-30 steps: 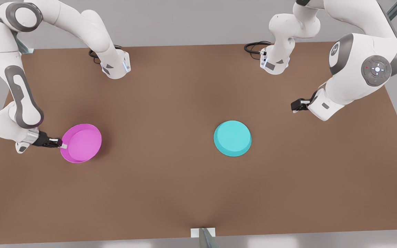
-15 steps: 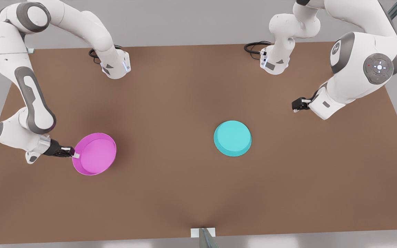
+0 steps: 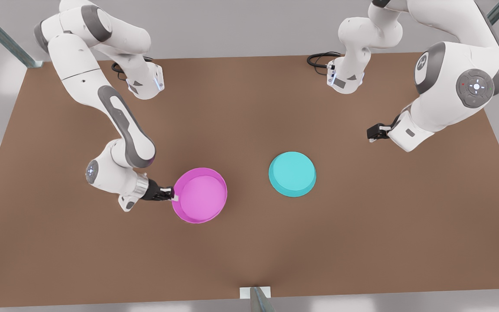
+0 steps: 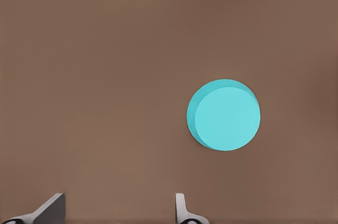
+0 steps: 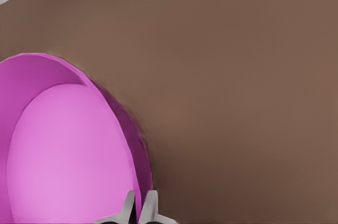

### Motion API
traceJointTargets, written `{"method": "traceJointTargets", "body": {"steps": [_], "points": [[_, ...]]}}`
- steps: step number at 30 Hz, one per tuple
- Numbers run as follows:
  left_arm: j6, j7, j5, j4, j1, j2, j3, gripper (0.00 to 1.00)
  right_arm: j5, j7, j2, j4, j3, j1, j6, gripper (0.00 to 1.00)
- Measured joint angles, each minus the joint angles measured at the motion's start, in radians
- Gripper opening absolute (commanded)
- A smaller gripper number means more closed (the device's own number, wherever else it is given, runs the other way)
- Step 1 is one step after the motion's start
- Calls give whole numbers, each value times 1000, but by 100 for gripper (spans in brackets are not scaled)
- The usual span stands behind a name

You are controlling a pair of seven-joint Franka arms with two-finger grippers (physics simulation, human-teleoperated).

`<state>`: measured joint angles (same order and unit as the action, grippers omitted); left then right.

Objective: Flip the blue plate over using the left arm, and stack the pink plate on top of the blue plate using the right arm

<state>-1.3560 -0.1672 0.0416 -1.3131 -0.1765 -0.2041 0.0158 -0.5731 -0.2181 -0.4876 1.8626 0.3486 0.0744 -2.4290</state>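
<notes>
The pink plate (image 3: 199, 195) hangs rim-up above the table, a little to the front view's left of the blue plate (image 3: 292, 174). My right gripper (image 3: 172, 196) is shut on the pink plate's rim, on the side away from the blue plate. The right wrist view has the pink plate (image 5: 63, 150) up close, its rim pinched between my right gripper (image 5: 138, 203) fingers. The blue plate lies on the table with its flat bottom up. My left gripper (image 3: 373, 132) waits open, high toward the front view's right. In the left wrist view the blue plate (image 4: 224, 115) lies beyond my left gripper (image 4: 119, 208).
The brown table (image 3: 249, 255) carries both arm bases (image 3: 145, 84) (image 3: 345, 78) along its far edge, each with a black cable loop (image 3: 319, 58). A small metal bracket (image 3: 254, 292) sits at the near edge.
My right gripper has carried the pink plate a long way toward the front view's right, closer to the blue plate. The left arm has barely moved. The blue plate stayed put.
</notes>
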Motion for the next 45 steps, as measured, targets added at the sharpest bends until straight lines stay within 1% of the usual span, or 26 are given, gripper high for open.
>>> {"method": "traceJointTargets", "body": {"steps": [1, 3, 6, 7, 10, 11, 15, 16, 17, 19, 25, 28, 35, 36, 37, 42, 43, 44, 45], "points": [[0, 0, 0, 0, 0, 0, 0, 100, -25, 8, -1, -12, -41, -64, 0, 21], [0, 0, 0, 0, 0, 0, 0, 100, -95, 15, -4, -34, -156, -216, 1, 21], [0, 0, 0, 0, 1, 0, 0, 100, -172, 48, -5, -53, -231, -346, 3, 21], [1, 0, 0, 0, 2, 0, 0, 100, -184, 74, -5, -60, -280, -411, 7, 21], [2, -2, 0, 0, 6, 2, -1, 100, -328, 90, -13, -75, -499, -697, 12, 21], [2, -2, 0, 0, 5, 3, 0, 100, -358, 102, -14, -77, -534, -752, 12, 21], [2, -3, 0, 0, 5, 2, 0, 100, -390, 207, -42, -154, -548, -832, 26, 21], [2, -3, 0, 0, 5, 2, 0, 100, -389, 230, -51, -163, -567, -870, 28, 21], [2, -3, 0, 0, 5, 2, 0, 100, -420, 247, -80, -196, -610, -934, 28, 21], [2, -3, 0, 0, 5, 2, -1, 100, -456, 297, -145, -270, -654, -1013, 28, 21], [0, -5, 0, 2, -4, 0, -2, 100, -481, 373, -277, -401, -686, -1116, 17, 21], [0, -2, 0, 1, -3, 0, -2, 100, -485, 386, -325, -439, -692, -1142, 16, 21], [2, -2, 0, 0, -5, 0, 0, 100, -490, 384, -367, -466, -706, -1130, 16, 21], [2, -2, 0, 1, -4, 0, 0, 100, -490, 384, -371, -467, -705, -1129, 16, 88], [2, -2, 0, 1, -4, 0, 0, 100, -476, 394, -369, -469, -705, -1130, 17, 100], [1, -2, 0, 1, -4, 0, 0, 100, -470, 399, -335, -459, -721, -1130, 20, 100], [0, -2, 0, 1, -6, -2, 0, 100, -476, 391, -302, -438, -722, -1113, 24, 100], [0, -3, 0, 2, -7, -4, 1, 100, -484, 381, -233, -387, -723, -1087, 30, 100], [-2, -3, 0, 2, -6, -5, 1, 100, -485, 375, -126, -310, -731, -1061, 61, 100]]}}
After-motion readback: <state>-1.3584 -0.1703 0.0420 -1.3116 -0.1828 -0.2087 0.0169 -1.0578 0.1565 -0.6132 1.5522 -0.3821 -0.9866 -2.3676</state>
